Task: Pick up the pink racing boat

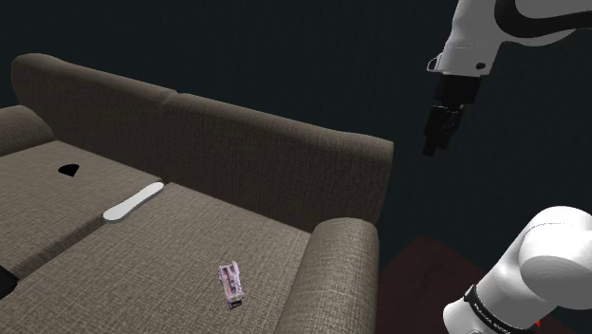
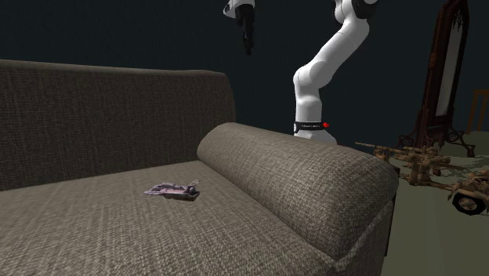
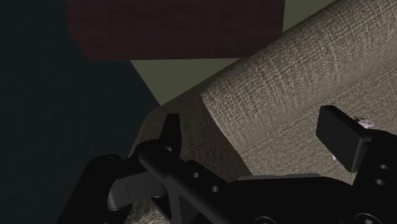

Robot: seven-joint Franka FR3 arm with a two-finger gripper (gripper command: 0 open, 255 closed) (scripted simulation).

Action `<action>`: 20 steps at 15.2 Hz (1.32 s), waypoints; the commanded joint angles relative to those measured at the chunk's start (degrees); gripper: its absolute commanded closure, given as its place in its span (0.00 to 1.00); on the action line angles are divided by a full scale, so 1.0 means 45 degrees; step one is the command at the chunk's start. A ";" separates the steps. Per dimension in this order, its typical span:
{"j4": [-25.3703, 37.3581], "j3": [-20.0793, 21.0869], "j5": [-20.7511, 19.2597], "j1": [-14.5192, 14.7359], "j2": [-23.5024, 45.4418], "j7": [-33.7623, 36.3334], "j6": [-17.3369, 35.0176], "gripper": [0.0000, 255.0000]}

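Observation:
The pink racing boat (image 1: 231, 282) is a small pale pink-and-white toy. It lies flat on the brown sofa's seat cushion (image 1: 142, 266), close to the armrest (image 1: 334, 266). In the second exterior view the boat (image 2: 173, 190) rests just beside the foot of that armrest (image 2: 298, 168). My black gripper (image 1: 434, 142) hangs high in the air, well above and beyond the armrest, pointing down, far from the boat. It also shows near the top of the second exterior view (image 2: 248, 43). Through the wrist camera the gripper (image 3: 254, 127) is open with nothing between its fingers (image 3: 343, 137), above the armrest.
A flat white oblong (image 1: 133, 202) lies in the seam between the seat cushions, and a black patch (image 1: 68, 170) sits farther back. The sofa backrest (image 1: 275, 152) rises behind the seat. A standing mirror (image 2: 443, 78) and wooden wheeled pieces (image 2: 415, 161) stand on the floor beyond the armrest.

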 commanded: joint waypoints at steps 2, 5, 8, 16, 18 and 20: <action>-0.0181 0.0229 0.0185 0.0060 0.0128 0.0237 0.0326 0.00; -0.0628 0.0925 0.0722 0.0244 0.0626 0.0929 0.1330 0.00; -0.0924 0.1622 0.1213 0.0433 0.1295 0.1601 0.2370 0.00; -0.0946 0.3455 0.2120 0.0830 0.3873 0.3362 0.5219 0.00; -0.0776 0.3895 0.2204 0.0892 0.4680 0.3823 0.5921 0.00; -0.0538 0.4325 0.2212 0.0934 0.5541 0.4305 0.6605 0.00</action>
